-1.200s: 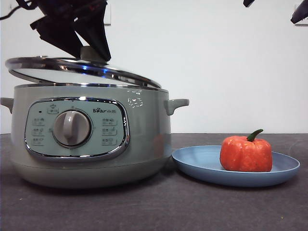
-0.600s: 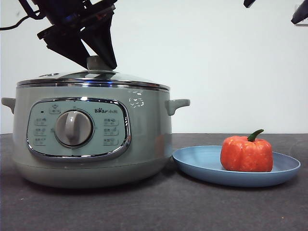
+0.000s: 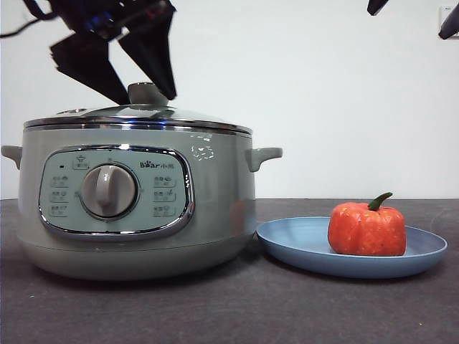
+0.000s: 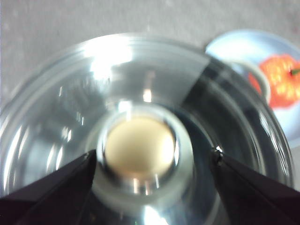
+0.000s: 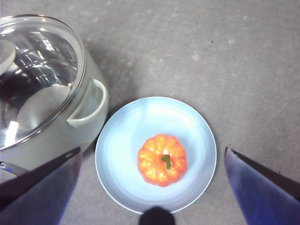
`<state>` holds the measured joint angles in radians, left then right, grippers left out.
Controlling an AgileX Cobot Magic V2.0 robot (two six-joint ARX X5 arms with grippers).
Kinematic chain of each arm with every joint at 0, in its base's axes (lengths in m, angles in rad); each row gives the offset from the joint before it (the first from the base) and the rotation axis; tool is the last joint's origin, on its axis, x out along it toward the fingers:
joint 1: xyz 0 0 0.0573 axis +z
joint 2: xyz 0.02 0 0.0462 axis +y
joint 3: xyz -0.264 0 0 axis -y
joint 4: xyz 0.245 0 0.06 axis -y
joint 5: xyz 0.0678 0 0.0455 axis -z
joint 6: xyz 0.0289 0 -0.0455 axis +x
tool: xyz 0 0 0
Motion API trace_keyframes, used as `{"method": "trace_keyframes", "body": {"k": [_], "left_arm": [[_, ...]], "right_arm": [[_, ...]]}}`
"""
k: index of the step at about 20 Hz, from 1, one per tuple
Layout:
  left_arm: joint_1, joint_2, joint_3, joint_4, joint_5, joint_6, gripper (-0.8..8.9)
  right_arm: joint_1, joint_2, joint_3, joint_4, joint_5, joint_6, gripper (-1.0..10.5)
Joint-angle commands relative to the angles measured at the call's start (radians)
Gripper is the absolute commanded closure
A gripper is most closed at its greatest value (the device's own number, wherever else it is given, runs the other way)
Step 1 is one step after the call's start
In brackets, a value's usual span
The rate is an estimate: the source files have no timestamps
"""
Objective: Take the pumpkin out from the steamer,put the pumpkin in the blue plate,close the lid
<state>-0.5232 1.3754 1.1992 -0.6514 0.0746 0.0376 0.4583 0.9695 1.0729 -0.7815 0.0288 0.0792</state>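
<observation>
Left gripper (image 3: 136, 92) hangs over the lid (image 3: 136, 117), jaws spread wide either side of the knob (image 4: 140, 146), not gripping. Lid sits flat on the steamer (image 3: 136, 208) rim. Glass dome: fairly heavy, slick, breakable; knob is the only safe hold. Pumpkin (image 5: 162, 160) sits upright in the blue plate (image 5: 122, 140), just beside the steamer on the table (image 5: 211, 56). Right gripper (image 5: 154, 187) waits high over the plate, jaws wide, empty.
</observation>
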Motion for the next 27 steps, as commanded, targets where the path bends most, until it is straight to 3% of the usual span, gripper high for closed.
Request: {"method": "trace_keyframes", "body": {"k": [1,4,7,8,10,11,13,16,20,24,27], "left_arm": [[-0.002,-0.061,0.003,-0.077,0.003,0.008,4.05],[-0.001,-0.144,0.034,-0.213,-0.005,0.008,4.07],[-0.001,-0.23,0.064,-0.293,-0.004,0.008,4.22],[-0.001,-0.26,0.064,-0.293,-0.004,0.008,5.24],[-0.001,-0.318,0.064,-0.286,-0.004,0.021,8.27],[-0.001,-0.344,0.064,-0.285,-0.015,0.031,8.21],[-0.001,-0.393,0.063,-0.286,-0.064,0.039,8.22],[-0.001,-0.486,0.006,-0.241,-0.147,0.038,8.22],[-0.001,-0.673,-0.202,-0.1,-0.152,0.025,8.22],[-0.001,-0.861,-0.42,0.012,-0.146,0.01,8.22],[-0.001,-0.887,-0.461,0.0,-0.15,-0.014,8.18]], "right_arm": [[0.0,0.001,-0.006,-0.014,0.001,0.003,4.5],[0.001,0.001,-0.006,-0.021,-0.004,0.006,4.5],[0.001,0.0,-0.006,-0.02,-0.005,0.06,4.5],[0.003,-0.002,-0.006,-0.014,-0.005,0.066,5.1],[0.023,-0.009,-0.006,-0.002,-0.002,0.062,7.7],[0.038,-0.012,-0.009,0.007,0.003,0.063,8.7],[0.07,-0.039,-0.04,0.067,0.01,0.063,9.6],[0.137,-0.126,-0.156,0.23,0.089,0.065,9.6],[0.227,-0.277,-0.356,0.42,0.217,0.068,9.6],[0.252,-0.382,-0.497,0.526,0.222,0.119,9.6],[0.251,-0.38,-0.498,0.518,0.271,0.143,9.5]]}}
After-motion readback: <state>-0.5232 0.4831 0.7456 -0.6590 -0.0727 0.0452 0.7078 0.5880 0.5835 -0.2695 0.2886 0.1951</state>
